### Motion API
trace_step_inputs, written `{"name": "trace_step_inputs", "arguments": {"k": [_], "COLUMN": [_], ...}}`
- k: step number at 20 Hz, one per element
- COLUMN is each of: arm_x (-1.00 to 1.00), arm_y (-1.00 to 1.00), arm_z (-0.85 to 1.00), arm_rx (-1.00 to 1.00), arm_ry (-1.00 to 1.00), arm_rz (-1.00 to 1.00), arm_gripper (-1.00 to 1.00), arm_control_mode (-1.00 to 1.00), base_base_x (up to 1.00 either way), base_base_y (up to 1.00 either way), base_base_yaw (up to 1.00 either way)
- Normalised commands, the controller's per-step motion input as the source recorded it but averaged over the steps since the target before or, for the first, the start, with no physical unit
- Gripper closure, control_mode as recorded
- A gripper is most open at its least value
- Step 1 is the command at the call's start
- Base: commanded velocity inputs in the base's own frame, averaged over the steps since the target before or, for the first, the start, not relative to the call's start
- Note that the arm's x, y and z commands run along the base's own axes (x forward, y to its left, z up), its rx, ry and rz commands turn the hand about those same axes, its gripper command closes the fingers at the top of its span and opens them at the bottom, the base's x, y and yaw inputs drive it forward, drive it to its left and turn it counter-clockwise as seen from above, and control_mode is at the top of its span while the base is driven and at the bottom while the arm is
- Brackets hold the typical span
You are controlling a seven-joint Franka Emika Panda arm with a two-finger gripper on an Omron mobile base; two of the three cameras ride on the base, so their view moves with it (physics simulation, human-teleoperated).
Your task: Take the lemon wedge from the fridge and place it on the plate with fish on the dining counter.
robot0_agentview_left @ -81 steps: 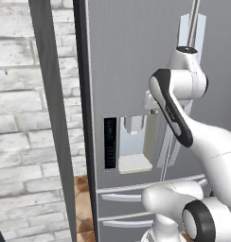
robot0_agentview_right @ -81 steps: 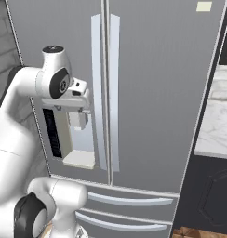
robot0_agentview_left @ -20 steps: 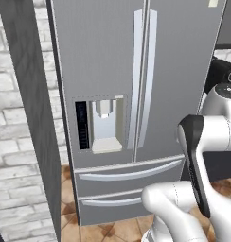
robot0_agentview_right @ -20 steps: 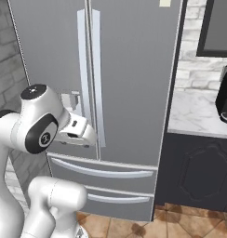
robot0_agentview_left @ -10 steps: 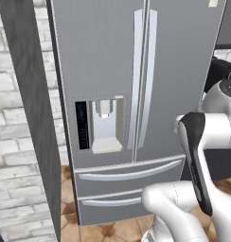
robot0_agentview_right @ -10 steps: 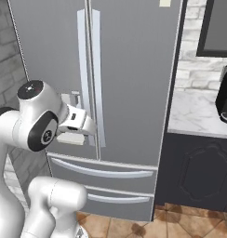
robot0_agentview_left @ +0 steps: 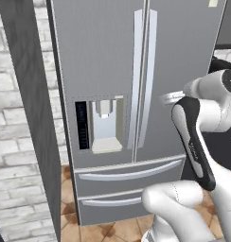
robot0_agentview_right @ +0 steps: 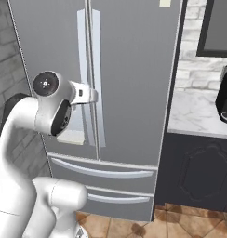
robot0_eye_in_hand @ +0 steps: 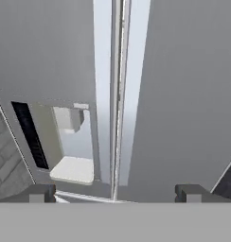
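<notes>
The fridge (robot0_agentview_left: 136, 71) stands shut, a tall slab of smooth brushed grey steel with two long pale bar handles (robot0_eye_in_hand: 112, 94) meeting at its centre seam. A recessed water dispenser (robot0_agentview_left: 105, 125) sits in its left door, above two curved-handled drawers. The gripper (robot0_eye_in_hand: 115, 191) faces the seam, its dark square fingertips spread wide, holding nothing.

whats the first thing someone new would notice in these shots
The tall grey fridge fills the middle, both doors shut, with two pale handles meeting at its centre seam. A water dispenser sits in the left door, above two drawers. The white arm reaches toward the handles, and the gripper is open facing the seam.
</notes>
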Motion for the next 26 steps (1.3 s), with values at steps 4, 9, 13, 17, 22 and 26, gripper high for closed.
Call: {"name": "trace_step_inputs", "arguments": {"k": [4,9,13,17,22,26], "arm_x": [0.64,0.81,0.81,0.5,0.54,0.54], "arm_y": [0.0,0.0,0.0,0.0,0.0,0.0], "arm_z": [0.04,0.0,-0.12,-0.2,-0.16,-0.21], "arm_rx": [0.01,0.0,0.03,0.01,0.0,0.0], "arm_ry": [0.05,0.1,0.01,0.0,0.0,0.0], "arm_rz": [-0.05,-0.09,-0.01,0.0,0.0,0.0], "arm_gripper": [-1.0,-1.0,-1.0,-1.0,-1.0,-1.0], "arm_control_mode": [-1.0,-1.0,-1.0,-1.0,-1.0,-1.0], "base_base_x": [0.0,0.0,0.0,0.0,0.0,0.0], "base_base_y": [0.0,0.0,0.0,0.0,0.0,0.0], "base_base_yaw": [0.0,0.0,0.0,0.0,0.0,0.0]}}
